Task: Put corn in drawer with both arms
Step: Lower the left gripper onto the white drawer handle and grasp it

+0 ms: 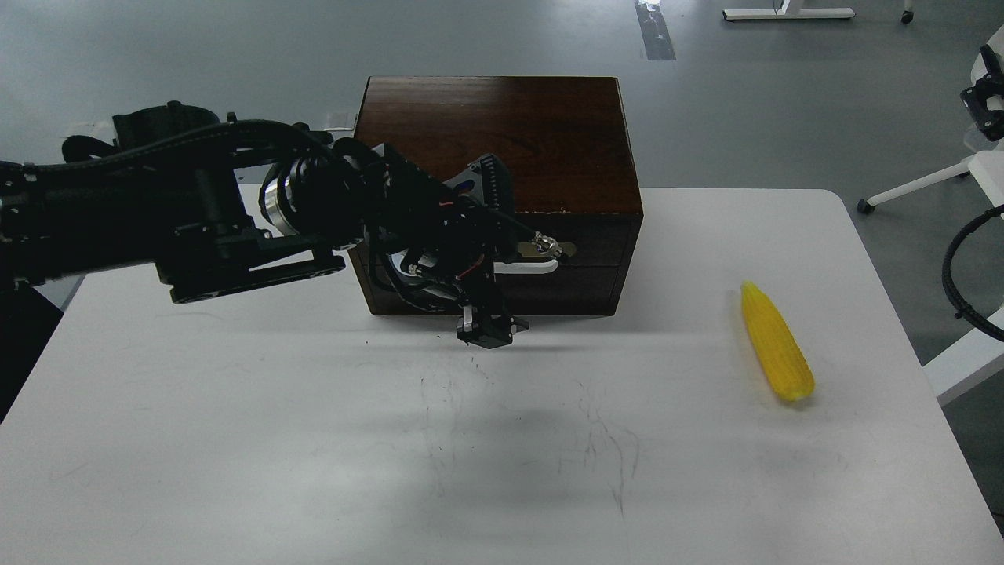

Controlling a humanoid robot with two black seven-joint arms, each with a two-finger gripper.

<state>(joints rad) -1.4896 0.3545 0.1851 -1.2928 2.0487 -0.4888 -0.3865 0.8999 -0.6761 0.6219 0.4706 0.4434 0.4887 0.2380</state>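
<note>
One left claw (524,259), seemingly at the closed drawer (580,267) handle; no writing legible.

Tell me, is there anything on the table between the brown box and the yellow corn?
No. In the head view, only bare white table lies between the box and the corn.
</note>
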